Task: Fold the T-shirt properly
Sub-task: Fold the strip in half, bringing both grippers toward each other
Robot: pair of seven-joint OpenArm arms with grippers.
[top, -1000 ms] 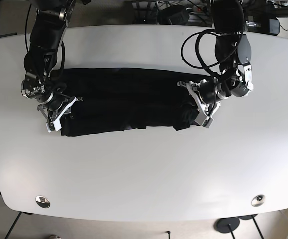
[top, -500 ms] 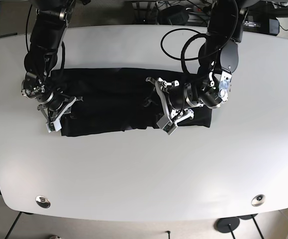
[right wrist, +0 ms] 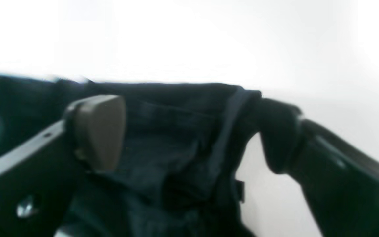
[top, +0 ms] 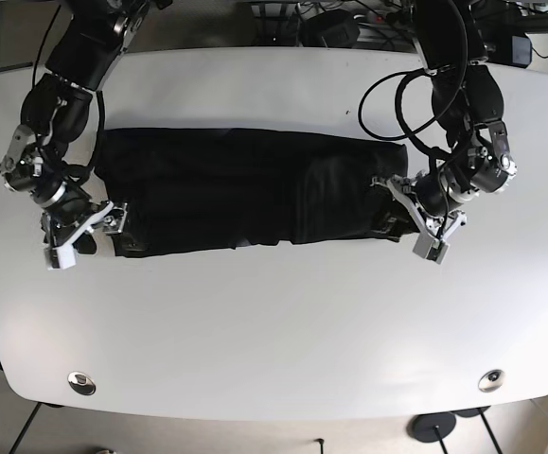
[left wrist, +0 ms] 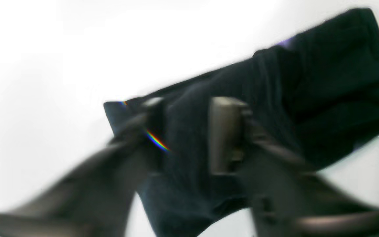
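i see the t-shirt (top: 245, 194) lying as a long dark band across the middle of the counter (top: 274, 322), one end at 9 o'clock, the other at 3. my left gripper (left wrist: 184, 131) is nearly closed, closing on cloth at the 3 o'clock end. my right gripper (right wrist: 189, 131) is spread wide around the 9 o'clock end, gripping nothing i can see, probably lining up a grasp so both ends can be pulled taut.

Both black jointed arms reach down low, the left metal gripper (top: 415, 219) with fingers closing on dark cloth, the right metal gripper (top: 84, 232) with fingers spread apart.
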